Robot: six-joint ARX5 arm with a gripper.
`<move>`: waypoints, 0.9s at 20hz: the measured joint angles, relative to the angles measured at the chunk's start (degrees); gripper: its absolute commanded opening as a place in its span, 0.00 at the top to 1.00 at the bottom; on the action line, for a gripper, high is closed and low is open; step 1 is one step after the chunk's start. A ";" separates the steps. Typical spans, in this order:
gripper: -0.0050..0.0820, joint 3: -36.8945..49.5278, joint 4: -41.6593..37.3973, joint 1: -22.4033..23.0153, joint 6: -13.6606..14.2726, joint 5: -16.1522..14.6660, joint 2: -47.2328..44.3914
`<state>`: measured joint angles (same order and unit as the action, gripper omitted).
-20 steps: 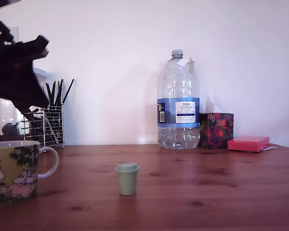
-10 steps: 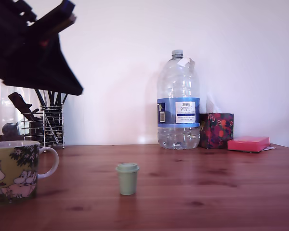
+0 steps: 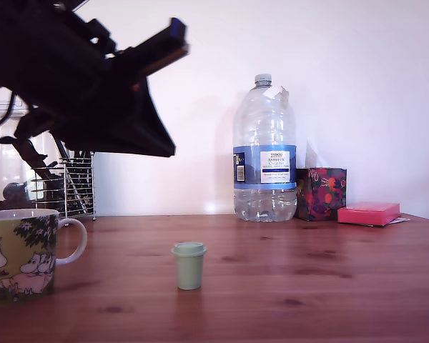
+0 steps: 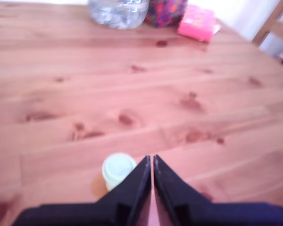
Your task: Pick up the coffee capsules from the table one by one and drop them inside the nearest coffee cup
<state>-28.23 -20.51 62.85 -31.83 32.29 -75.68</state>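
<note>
The table is filling the lower part of the exterior view, reddish-brown and knotted, and the dark arm is hanging across that view's upper left, high above the wood. The gripper is showing in the wrist view with its two black fingers pressed almost together, only a thin slit between them, and nothing is sitting in that slit.

Judging by this, the arm is reaching for the next capsule, not carrying one. The next move is calling for the fingers to spread wide, line up over the lid and come down around the pot, then lift it across to the mug at the exterior view's lower left.

Counting by size: one large water bottle is standing at the back, one coffee cup is sitting at the left edge, one patterned tissue box and one pink box are resting at the right. One pale green capsule is standing upright in the lower centre, well apart from the cup. No blue capsule is showing; whether it is lying inside the cup cannot be told.
</note>
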 measured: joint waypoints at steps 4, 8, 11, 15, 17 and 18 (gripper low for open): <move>0.97 0.00 -3.45 4.24 -3.91 7.21 -8.13; 0.95 0.00 -4.87 4.68 -4.26 7.43 -11.85; 0.59 0.00 -5.27 4.55 -4.26 7.67 -11.85; 0.33 0.00 -5.44 4.55 -4.17 6.99 -11.85; 0.33 0.00 -5.29 4.57 -4.00 6.67 -11.85; 0.33 0.00 -5.18 4.55 -4.00 6.62 -11.85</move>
<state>-28.23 -25.69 67.40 -35.83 38.92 -87.53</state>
